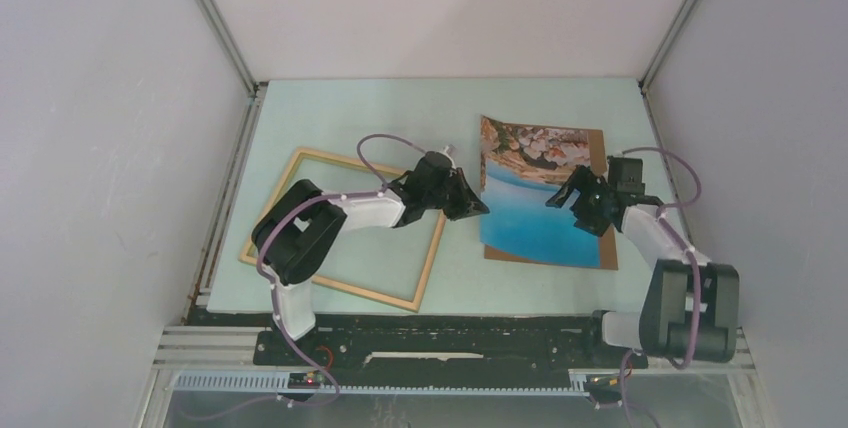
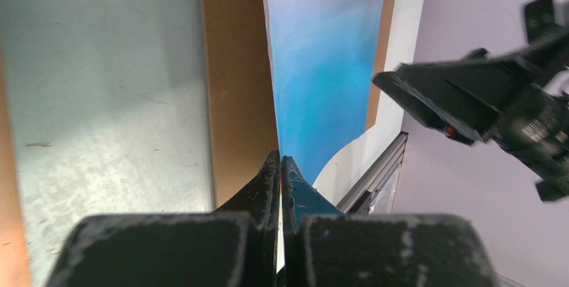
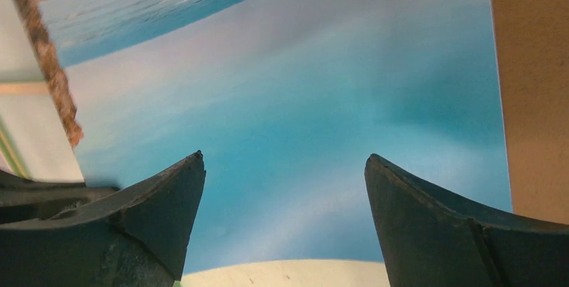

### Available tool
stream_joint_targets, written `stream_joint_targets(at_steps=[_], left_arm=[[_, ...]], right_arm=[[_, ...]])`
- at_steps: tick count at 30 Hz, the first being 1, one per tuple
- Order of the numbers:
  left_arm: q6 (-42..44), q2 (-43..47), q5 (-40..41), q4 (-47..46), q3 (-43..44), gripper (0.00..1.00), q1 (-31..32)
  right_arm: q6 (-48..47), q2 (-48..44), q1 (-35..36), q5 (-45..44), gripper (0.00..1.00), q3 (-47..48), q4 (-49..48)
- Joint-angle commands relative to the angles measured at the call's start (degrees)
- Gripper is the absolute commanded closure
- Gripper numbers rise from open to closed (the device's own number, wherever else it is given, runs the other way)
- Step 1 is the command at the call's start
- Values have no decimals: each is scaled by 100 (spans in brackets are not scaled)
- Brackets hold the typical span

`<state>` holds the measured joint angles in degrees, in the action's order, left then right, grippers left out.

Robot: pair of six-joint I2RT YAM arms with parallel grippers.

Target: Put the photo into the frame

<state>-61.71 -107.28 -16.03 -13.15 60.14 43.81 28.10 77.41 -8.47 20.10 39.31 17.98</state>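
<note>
The photo (image 1: 535,213), a seaside print, lies on a plain brown board (image 1: 608,248) at the right of the table, with its left edge raised. My left gripper (image 1: 480,203) is shut on that left edge. In the left wrist view the fingertips (image 2: 280,159) pinch the thin sheet, with the photo's blue face in plain view over the board (image 2: 238,86). My right gripper (image 1: 560,198) is open and empty just above the photo's blue area (image 3: 302,86), its jaws (image 3: 285,166) wide apart. The frame (image 1: 300,163), pale wood, lies flat at the left under my left arm.
The brown board (image 3: 530,66) sticks out along the photo's right side. White enclosure walls stand on three sides, with metal posts at the back corners. My right gripper (image 2: 429,99) shows close ahead in the left wrist view.
</note>
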Motion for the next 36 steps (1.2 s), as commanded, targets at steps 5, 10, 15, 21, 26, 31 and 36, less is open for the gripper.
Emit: stream_joint_targets(at_steps=[5, 10, 15, 21, 26, 31, 36], left_arm=[[559, 527, -815, 1132, 762, 100, -647], [792, 711, -1400, 1760, 1031, 100, -1111], [958, 950, -1487, 2128, 1136, 100, -1240], [872, 1121, -1577, 2128, 1020, 100, -1290], [863, 1216, -1613, 2123, 953, 100, -1292], [878, 1221, -1570, 2080, 901, 100, -1330], [794, 969, -1714, 2031, 1049, 100, -1427]], right_arm=[[-931, -1806, 3020, -2578, 2, 788, 817], [-2042, -2035, 5896, -4513, 0, 787, 424], [-4045, -1018, 7849, -6558, 0, 425, -885], [-4207, 344, 8306, -8280, 0, 648, -1663], [-3713, 846, 8271, -8622, 2, 964, -1358], [-3640, 938, 8379, -8124, 3, 1111, -936], [-3018, 447, 8623, -6839, 3, 1665, 241]])
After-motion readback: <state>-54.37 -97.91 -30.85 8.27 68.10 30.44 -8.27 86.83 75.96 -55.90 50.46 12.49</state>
